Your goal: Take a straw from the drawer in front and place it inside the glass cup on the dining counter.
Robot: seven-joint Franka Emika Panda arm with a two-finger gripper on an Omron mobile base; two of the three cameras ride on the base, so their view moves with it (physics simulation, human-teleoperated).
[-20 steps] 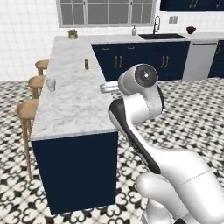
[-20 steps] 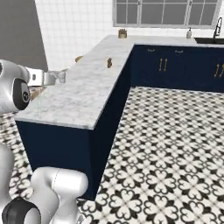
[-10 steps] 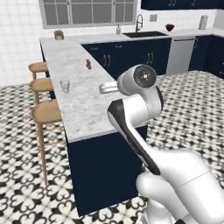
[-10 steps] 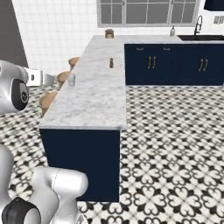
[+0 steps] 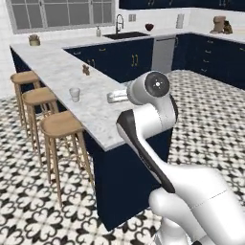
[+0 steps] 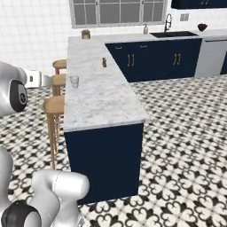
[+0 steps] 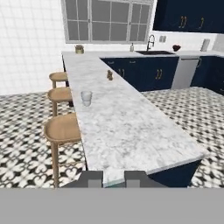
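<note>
At the near edge of the dining counter (image 7: pixel 131 131), the hand (image 7: pixel 113 178) is cropped, its grip unreadable.

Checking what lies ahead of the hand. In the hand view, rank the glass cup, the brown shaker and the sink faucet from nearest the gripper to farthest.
1. glass cup, on the dining counter near its stool-side edge.
2. brown shaker, farther along the counter.
3. sink faucet, on the far worktop under the window.

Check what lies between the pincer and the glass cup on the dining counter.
Bare marble: in the hand view, nothing stands between the pincer and the glass cup on the dining counter.
</note>
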